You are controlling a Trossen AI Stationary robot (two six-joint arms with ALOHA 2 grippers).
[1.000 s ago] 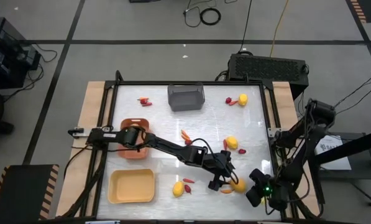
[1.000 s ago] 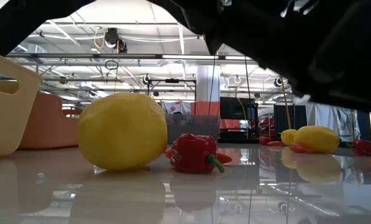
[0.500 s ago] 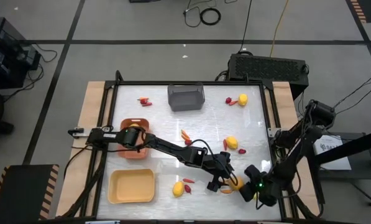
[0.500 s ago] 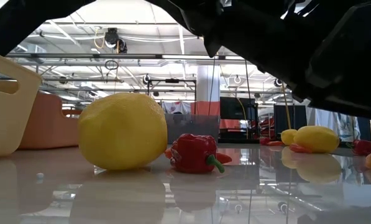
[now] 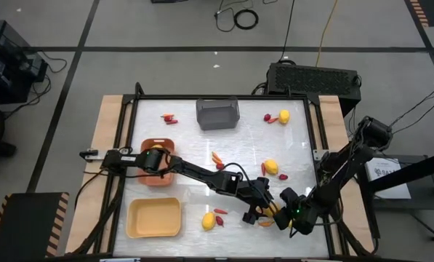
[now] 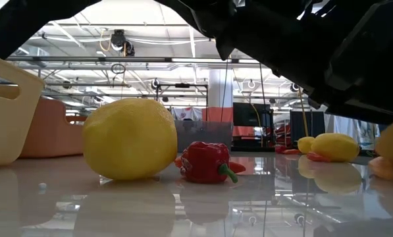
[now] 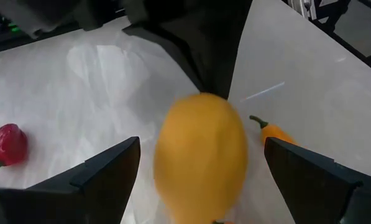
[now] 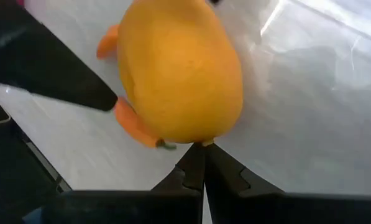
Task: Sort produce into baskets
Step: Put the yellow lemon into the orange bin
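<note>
Left wrist view: the smooth yellow-orange oval fruit [image 7: 201,158] is straddled by the released left gripper [image 7: 201,180]; it should be centred before closing, while the clenched right gripper [image 5: 288,220] nudges it from the top of the view.

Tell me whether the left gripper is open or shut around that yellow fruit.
Open. In the left wrist view the left gripper has its fingers spread wide on either side of the yellow fruit, with gaps showing, not clamped on it.

Both arms low over the near right part of the desk [image 5: 202,156], tips almost meeting.

Left arm stretched far across from the left side, left gripper [image 5: 259,211] with fingers [image 7: 104,171] spread wide. Right arm bent in from the right edge, right gripper [image 5: 286,212] with fingers [image 8: 201,171] pressed together, just beside the left one.
</note>
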